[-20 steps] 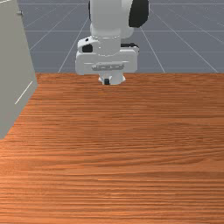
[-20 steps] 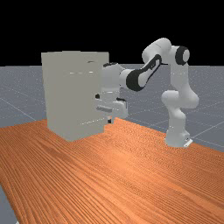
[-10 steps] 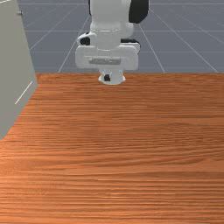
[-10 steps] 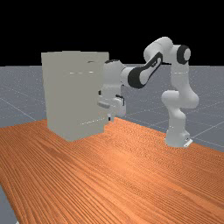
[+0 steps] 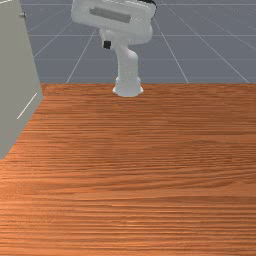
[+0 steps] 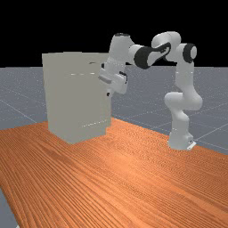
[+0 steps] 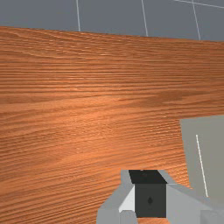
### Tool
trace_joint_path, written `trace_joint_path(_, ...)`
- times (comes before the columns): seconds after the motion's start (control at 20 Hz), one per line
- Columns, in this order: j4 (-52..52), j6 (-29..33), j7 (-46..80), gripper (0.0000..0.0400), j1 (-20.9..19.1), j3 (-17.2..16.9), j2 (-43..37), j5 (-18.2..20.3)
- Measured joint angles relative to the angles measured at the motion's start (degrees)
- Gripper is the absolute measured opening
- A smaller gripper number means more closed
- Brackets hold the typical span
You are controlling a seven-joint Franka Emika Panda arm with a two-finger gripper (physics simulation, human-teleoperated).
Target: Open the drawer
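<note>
In the front view the gripper [image 5: 107, 44] hangs tilted high above the table's far edge, to the right of the grey cabinet [image 5: 16, 75]. The far view has the gripper [image 6: 108, 93] overlapping the right part of the tall cabinet [image 6: 67, 98], at about the upper half of its height; contact cannot be made out. A small dark knob-like piece [image 5: 22, 15] sticks out near the cabinet's upper edge. The wrist view shows the gripper [image 7: 149, 192] with the cabinet [image 7: 214, 153] beside it. Which part is the drawer cannot be told.
The wooden table [image 5: 145, 165] stretches out in front of the arm, and the cabinet stands on it at the front view's left. A thin pale line [image 5: 27, 106] runs low on the cabinet's side. The arm's base [image 6: 180, 141] stands at the far view's right.
My hand has risen well up and tilted, moving slightly toward the front view's left. The arm's elbow has shifted with it. The cabinet looks unchanged.
</note>
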Motion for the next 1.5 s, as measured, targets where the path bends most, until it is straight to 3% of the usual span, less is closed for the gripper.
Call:
trace_joint_path(0.1,0.8,-0.1,-2.4,0.0000,-0.4,-0.4,0.3,2.9)
trace_joint_path(0.15,0.0,-0.3,3.8,0.0000,0.2,-0.2,0.1,-5.1)
trace_joint_path(0.25,-0.6,0.8,8.2,0.0000,-0.1,-0.9,-0.3,-9.9)
trace_joint_path(0.35,0.3,1.1,3.7,0.0000,-0.9,-1.6,-0.1,-6.9)
trace_joint_path(0.4,-1.1,1.8,8.2,0.0000,-0.6,-1.5,-0.7,-15.6)
trace_joint_path(0.5,-0.7,1.6,9.4,0.0000,-0.9,-2.1,-0.7,-18.5)
trace_joint_path(0.55,-0.2,2.1,7.0,0.0000,-1.2,-2.3,-0.6,-16.4)
trace_joint_path(0.6,-1.4,1.9,11.5,0.0000,-0.9,-2.1,-1.0,-23.7)
trace_joint_path(0.75,0.1,2.4,7.6,0.0000,-1.4,-2.8,-0.8,-19.8)
trace_joint_path(0.8,-1.0,1.0,13.4,0.0000,-0.9,-2.6,-1.0,-29.3)
trace_joint_path(0.95,0.2,2.0,9.8,0.0000,-1.6,-3.3,-0.9,-26.2)
trace_joint_path(1.0,0.5,-1.4,14.4,0.0000,-1.0,-3.2,-0.1,-33.2)
trace_joint_path(1.05,-1.0,0.2,17.6,0.0000,-1.1,-3.3,-0.8,-37.1)
trace_joint_path(1.15,-1.2,-0.7,20.4,0.0000,-1.1,-3.6,-0.6,-41.5)
trace_joint_path(1.2,-1.0,0.2,19.0,0.0000,-1.3,-3.7,-0.7,-40.5)
trace_joint_path(1.3,-1.8,-1.4,23.1,0.0000,-0.7,-3.9,0.0,-47.8)
trace_joint_path(1.5,-3.4,-3.5,28.5,0.0000,-0.7,-4.6,1.0,-56.8)
